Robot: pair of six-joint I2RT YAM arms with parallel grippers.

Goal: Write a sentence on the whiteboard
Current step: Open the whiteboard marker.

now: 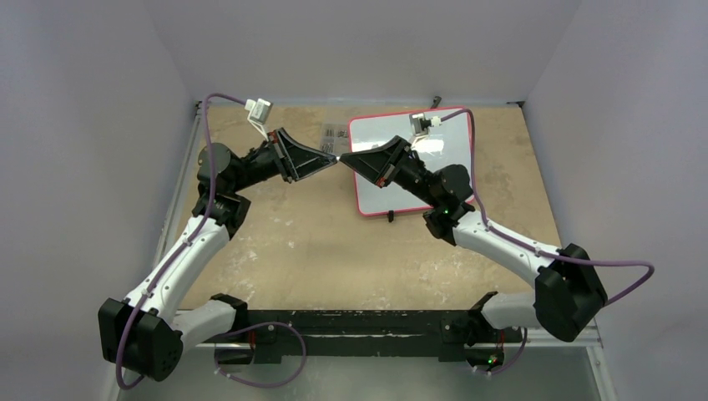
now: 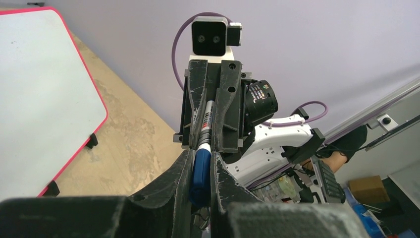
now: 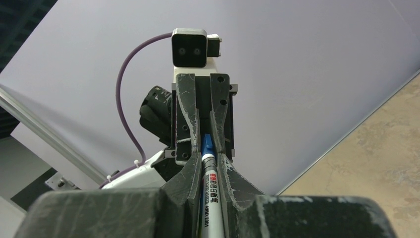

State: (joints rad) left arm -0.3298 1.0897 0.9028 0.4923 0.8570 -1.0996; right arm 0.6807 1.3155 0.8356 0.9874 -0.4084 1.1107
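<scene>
The whiteboard [image 1: 376,138], white with a red frame, lies at the back right of the table; in the left wrist view the whiteboard [image 2: 39,89] shows a blank face. The sentence is not in view. Both grippers meet tip to tip left of the board, above the table. My left gripper [image 1: 330,160] is shut on the marker's blue cap [image 2: 200,171]. Facing it, my right gripper [image 1: 347,158] is shut on the marker's white printed barrel [image 3: 210,198]. The cap [image 3: 207,144] sits on the barrel's end.
A small greyish packet [image 1: 334,134] lies on the tan tabletop [image 1: 284,242] just behind the grippers. The board's black foot [image 1: 390,215] sticks out at its near edge. White walls enclose the table at the back and both sides.
</scene>
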